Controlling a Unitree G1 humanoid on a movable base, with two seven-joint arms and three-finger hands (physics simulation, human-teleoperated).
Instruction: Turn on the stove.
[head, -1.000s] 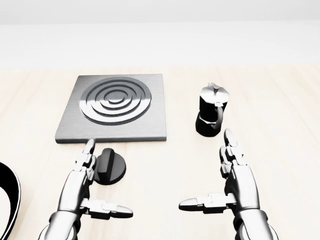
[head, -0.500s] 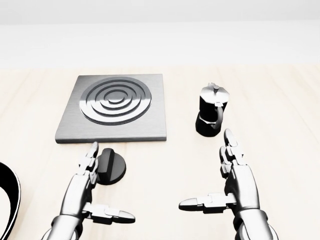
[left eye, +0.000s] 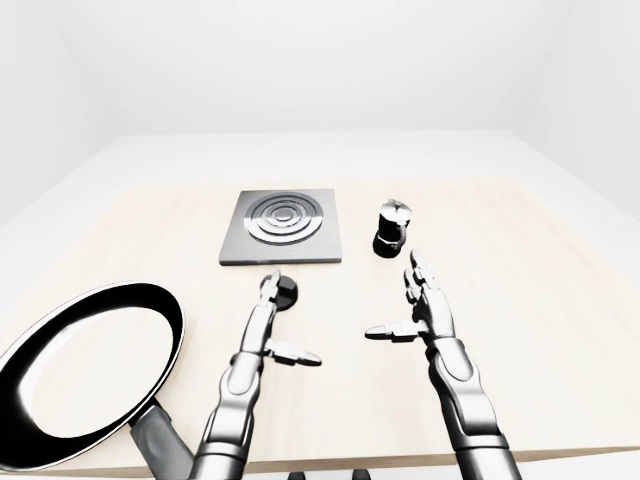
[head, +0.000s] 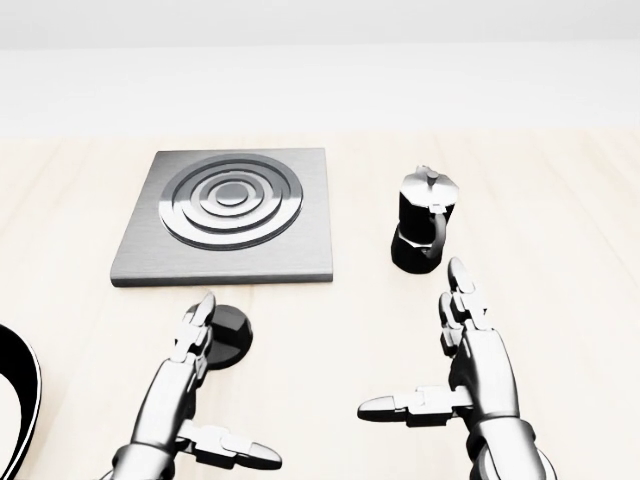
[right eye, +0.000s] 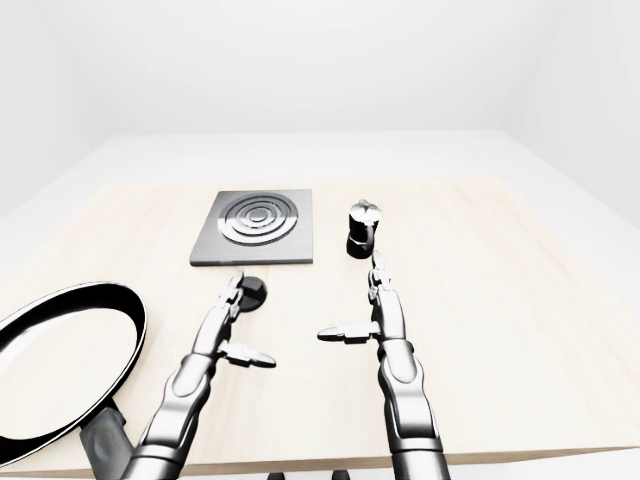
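turning the knob (head: 228, 333) is judged the step in hand: the left hand (head: 190, 375) is spread open, holding nothing, fingertips over the knob, which lies just below the stove (head: 228, 213). next, fingers must go on turning the knob.

Left hand (head: 185, 385): extended from the near edge of the tabletop (head: 560, 200), palm turned inward, two long fingers (head: 198, 322) held straight and together, thumb splayed toward the right. Right hand (head: 475, 365): raised over the near right part of the tabletop, palm facing left, fingers straight and pointing toward the far edge, thumb stretched sideways to the left. Both hands are spread wide and hold nothing. Both forearms rise from the near edge, roughly parallel and well apart.
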